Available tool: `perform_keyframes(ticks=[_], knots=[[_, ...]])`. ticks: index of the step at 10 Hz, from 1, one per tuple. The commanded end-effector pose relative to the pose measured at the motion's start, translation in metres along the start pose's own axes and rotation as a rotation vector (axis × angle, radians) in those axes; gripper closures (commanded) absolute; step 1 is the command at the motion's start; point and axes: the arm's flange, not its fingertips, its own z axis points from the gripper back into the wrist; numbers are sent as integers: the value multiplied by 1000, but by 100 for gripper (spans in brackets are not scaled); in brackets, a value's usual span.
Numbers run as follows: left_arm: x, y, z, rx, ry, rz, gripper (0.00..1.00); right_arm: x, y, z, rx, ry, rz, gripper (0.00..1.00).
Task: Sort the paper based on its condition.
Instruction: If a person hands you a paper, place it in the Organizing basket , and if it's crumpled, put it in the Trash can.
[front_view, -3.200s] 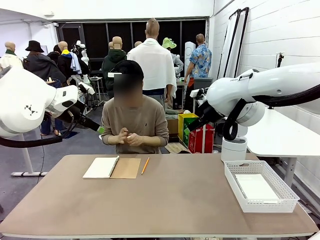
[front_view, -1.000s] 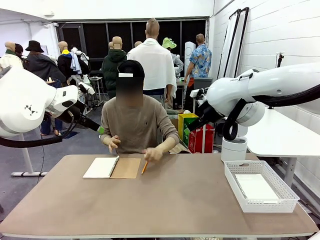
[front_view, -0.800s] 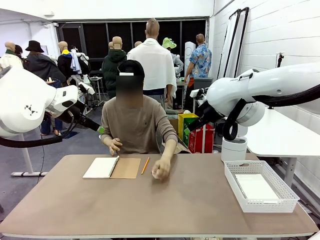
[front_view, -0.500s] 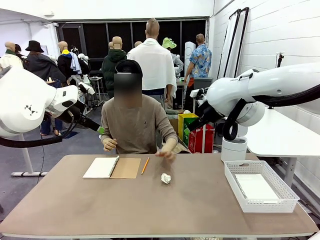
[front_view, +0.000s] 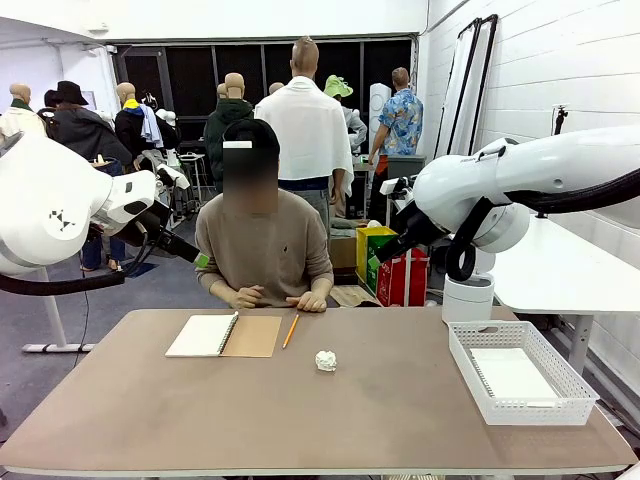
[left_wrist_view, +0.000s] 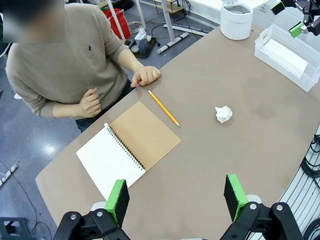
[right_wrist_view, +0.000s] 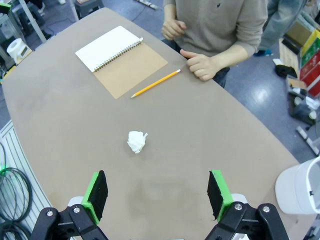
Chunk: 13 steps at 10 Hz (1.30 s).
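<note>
A crumpled white paper ball (front_view: 326, 360) lies on the brown table (front_view: 300, 420), a little right of its middle. In the wrist views the same paper ball (left_wrist_view: 223, 113) (right_wrist_view: 136, 141) sits alone on bare tabletop. A flat white sheet of paper (front_view: 512, 375) lies in the white lattice basket (front_view: 572, 378) at the right end. My left gripper (left_wrist_view: 176, 192) hangs open high above the table, nothing between its fingers. My right gripper (right_wrist_view: 157, 192) is open too, high above the ball.
An open spiral notebook (front_view: 224, 335) and a yellow pencil (front_view: 290, 331) lie at the far side. The person's hands (front_view: 305, 302) rest at the far edge. A white cylindrical bin (front_view: 468, 298) stands on the table's far right corner.
The person reached out, set the crumpled ball on the table and drew both hands back to the far edge. Neither arm has moved.
</note>
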Motion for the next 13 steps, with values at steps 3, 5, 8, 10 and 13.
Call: perform_keyframes(ticks=[3, 5, 8, 10, 13], knots=[[-1, 0, 0, -12, 0, -4, 0, 0, 0, 0, -5, 2, 3, 0], [-1, 0, 0, -12, 0, -4, 0, 6, 2, -7, -8, 19, 25, 0], [-1, 0, 0, -12, 0, -4, 0, 29, 9, -59, -59, 153, 139, 0], [-1, 0, 0, -12, 0, -4, 0, 37, 16, -96, -32, 228, 192, 0], [-1, 0, 0, -12, 0, -4, 0, 29, 27, -147, 12, 327, 246, 0]])
